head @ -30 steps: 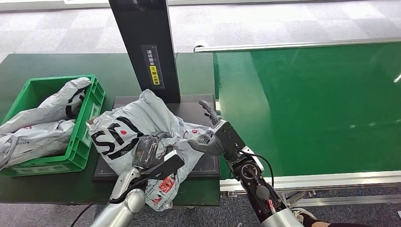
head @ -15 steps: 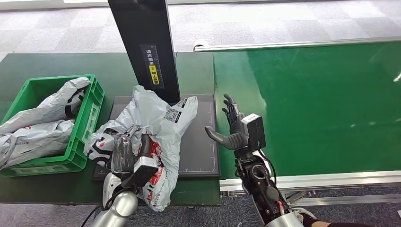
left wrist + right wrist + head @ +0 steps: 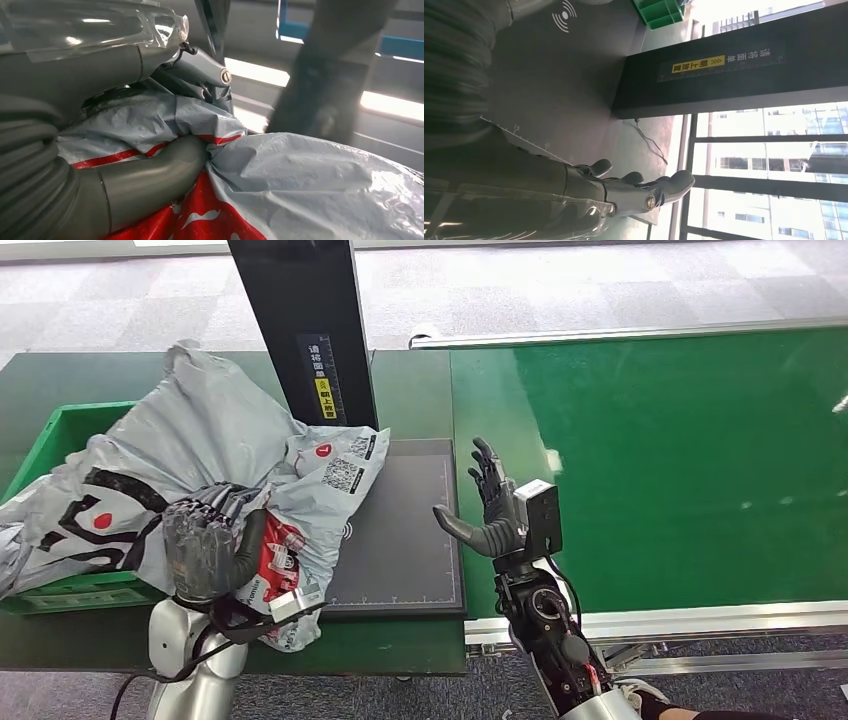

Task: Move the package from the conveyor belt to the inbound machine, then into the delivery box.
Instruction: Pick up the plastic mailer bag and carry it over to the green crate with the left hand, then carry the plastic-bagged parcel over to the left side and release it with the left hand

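Note:
A large grey plastic package [image 3: 190,455] with black and red print hangs lifted over the left side of the dark scanner pad [image 3: 405,540] and the green crate [image 3: 70,425]. My left hand [image 3: 205,555] grips its crumpled lower part; in the left wrist view the thumb [image 3: 150,180] and fingers [image 3: 200,70] dig into the grey and red plastic [image 3: 310,185]. My right hand [image 3: 492,515] stands open and upright at the pad's right edge, holding nothing, its fingers [image 3: 644,192] spread in the right wrist view.
The scanner's black column [image 3: 300,330] rises behind the pad. The green crate holds other grey bags [image 3: 20,540]. The green conveyor belt [image 3: 660,460] lies to the right, bordered by a metal frame [image 3: 680,620].
My left hand has carried the package up and to the left, from the pad to over the crate. My right hand drew back to the pad's right edge, then stayed put.

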Robot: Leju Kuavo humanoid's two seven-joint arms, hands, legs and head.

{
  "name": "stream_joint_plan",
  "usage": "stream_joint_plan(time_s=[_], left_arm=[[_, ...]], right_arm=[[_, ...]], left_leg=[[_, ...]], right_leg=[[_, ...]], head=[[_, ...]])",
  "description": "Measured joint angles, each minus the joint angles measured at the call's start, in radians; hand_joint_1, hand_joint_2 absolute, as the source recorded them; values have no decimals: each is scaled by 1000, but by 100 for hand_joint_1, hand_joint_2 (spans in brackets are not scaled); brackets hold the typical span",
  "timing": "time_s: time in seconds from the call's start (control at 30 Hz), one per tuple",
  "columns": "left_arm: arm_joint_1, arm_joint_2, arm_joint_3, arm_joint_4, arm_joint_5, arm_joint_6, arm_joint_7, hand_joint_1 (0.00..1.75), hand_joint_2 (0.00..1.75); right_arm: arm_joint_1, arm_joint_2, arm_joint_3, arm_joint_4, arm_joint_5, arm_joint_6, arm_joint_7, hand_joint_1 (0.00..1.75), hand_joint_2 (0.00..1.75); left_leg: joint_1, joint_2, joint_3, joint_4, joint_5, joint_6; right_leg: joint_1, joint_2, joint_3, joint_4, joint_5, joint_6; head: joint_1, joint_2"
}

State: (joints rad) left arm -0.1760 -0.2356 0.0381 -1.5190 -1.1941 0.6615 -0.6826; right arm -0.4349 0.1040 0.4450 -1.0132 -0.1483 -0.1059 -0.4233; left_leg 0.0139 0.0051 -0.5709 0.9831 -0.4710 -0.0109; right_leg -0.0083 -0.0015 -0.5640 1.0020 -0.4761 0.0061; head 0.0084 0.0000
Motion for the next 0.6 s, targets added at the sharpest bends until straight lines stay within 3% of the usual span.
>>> stream_joint_plan(time_s=[0.2,0.27,0.37,0.47,0.53,0.6], left_arm=[[-84,14,160,-82,-155,0,0,175,175],[-127,43,204,-84,-245,0,77,175,175],[-199,167,198,-44,-341,0,408,175,175],[-329,354,85,115,-351,-1,808,175,175],[-450,449,2,301,-347,-10,925,175,175],[-556,504,-37,486,-343,-43,940,175,175]], right_arm=[[0,-11,14,0,-10,1,-4,0,175],[1,-15,18,0,-12,-1,-8,0,175],[7,-22,21,-2,-13,-7,-13,0,175],[20,-29,21,-12,-8,-15,-11,0,175],[28,-32,22,-22,1,-19,-5,0,175],[35,-35,23,-34,10,-20,3,0,175]], left_leg=[[0,0,0,0,0,0],[1,0,0,0,0,0],[1,1,1,0,1,-1],[3,-2,1,0,2,-2],[3,-4,0,0,3,-4],[3,1,0,0,3,-4]], right_leg=[[1,0,0,0,0,0],[1,0,0,0,0,0],[1,1,-2,0,0,-1],[2,-2,-3,1,0,-1],[3,-4,-1,1,0,-2],[3,1,-2,2,2,-3]], head=[[0,0],[0,0],[0,0],[0,0],[0,0],[0,0]])
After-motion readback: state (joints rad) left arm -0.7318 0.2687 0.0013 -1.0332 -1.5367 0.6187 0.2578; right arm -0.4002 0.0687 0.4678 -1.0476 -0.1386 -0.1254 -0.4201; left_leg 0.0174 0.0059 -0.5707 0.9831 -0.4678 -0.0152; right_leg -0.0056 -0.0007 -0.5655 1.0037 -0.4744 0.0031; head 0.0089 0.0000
